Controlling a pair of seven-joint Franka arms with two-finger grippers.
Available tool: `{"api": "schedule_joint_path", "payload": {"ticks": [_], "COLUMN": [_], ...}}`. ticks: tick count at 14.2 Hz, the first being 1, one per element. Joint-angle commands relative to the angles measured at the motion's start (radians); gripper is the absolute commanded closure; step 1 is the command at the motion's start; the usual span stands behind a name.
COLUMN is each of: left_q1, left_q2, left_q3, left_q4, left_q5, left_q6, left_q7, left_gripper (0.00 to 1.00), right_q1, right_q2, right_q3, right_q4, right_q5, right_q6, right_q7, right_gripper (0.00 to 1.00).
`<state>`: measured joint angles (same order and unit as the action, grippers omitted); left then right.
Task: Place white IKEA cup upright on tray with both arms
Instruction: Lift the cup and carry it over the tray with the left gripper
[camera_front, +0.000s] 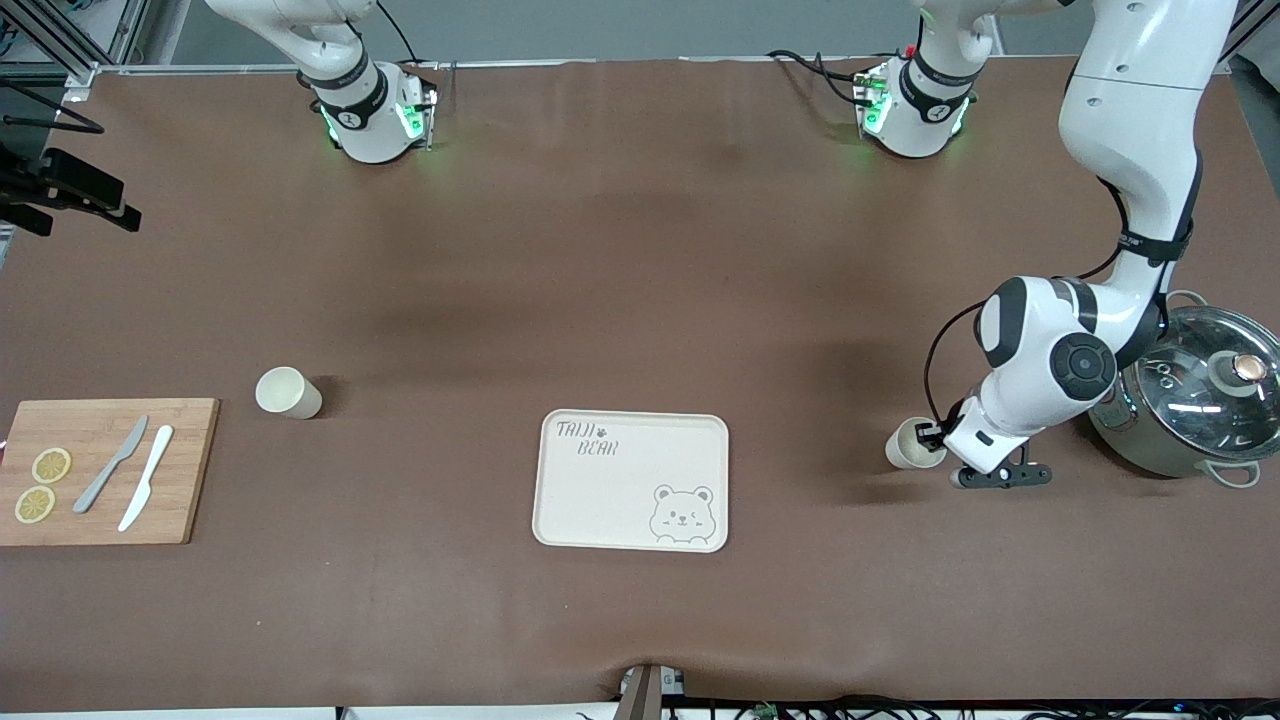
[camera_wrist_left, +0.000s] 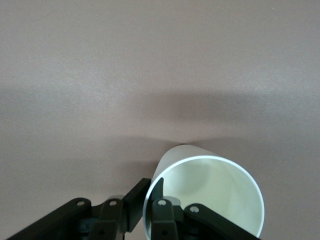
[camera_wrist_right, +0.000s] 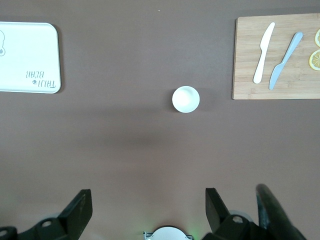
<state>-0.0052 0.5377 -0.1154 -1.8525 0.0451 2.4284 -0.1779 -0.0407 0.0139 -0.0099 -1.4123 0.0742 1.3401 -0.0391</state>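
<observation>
White cup (camera_front: 910, 444) is the one in play, and the left gripper (camera_front: 932, 436) has it. In the left wrist view the fingers (camera_wrist_left: 159, 192) are clamped on the rim wall, one inside the mouth and one outside. It sits low on the table at the left arm's end, mid-height in the front view, just beside the steel pot with the glass lid (camera_front: 1195, 405). The mouth faces the wrist camera, so it's upright.

The right gripper (camera_wrist_right: 147, 210) is spread wide and holds nothing. It hangs high over the table near its own base, just waiting.

Progress-wise, I'd call it early. The grab is made, but the tray (camera_front: 600, 500), in the lower middle of the front view, has no cup on it. What's left is lifting, carrying it over and letting go.

A second cup (camera_front: 288, 392) stands near the cutting board (camera_front: 190, 470) at the right arm's end. Both cups are plain, off-white, smooth and handleless.
</observation>
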Motion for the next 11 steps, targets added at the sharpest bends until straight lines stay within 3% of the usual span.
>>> {"api": "schedule_joint_path", "payload": {"ticks": [1,7,11], "left_q1": [0.002,-0.001,-0.001], "left_q2": [-0.047,-0.139,-0.165], "left_q3": [-0.001,-0.004,-0.03], "left_q4": [-0.005,0.096,0.18], "left_q5": [-0.005,-0.002,-0.008], "left_q6": [-0.047,-0.316,-0.411], "left_q7": [-0.002,-0.002,-0.02], "left_gripper": [1.0,1.0,1.0], "right_q1": [-0.007,-0.014,-0.016], "right_q2": [0.003,0.038,0.044], "right_q3": [0.008,0.008,0.008], "right_q4": [0.004,0.007,0.007], "right_q5": [0.016,0.006,0.003], "right_q6": [-0.007,0.002,0.011], "right_q7": [-0.005,-0.004,-0.008], "right_gripper": [0.0,0.0,0.0]}}
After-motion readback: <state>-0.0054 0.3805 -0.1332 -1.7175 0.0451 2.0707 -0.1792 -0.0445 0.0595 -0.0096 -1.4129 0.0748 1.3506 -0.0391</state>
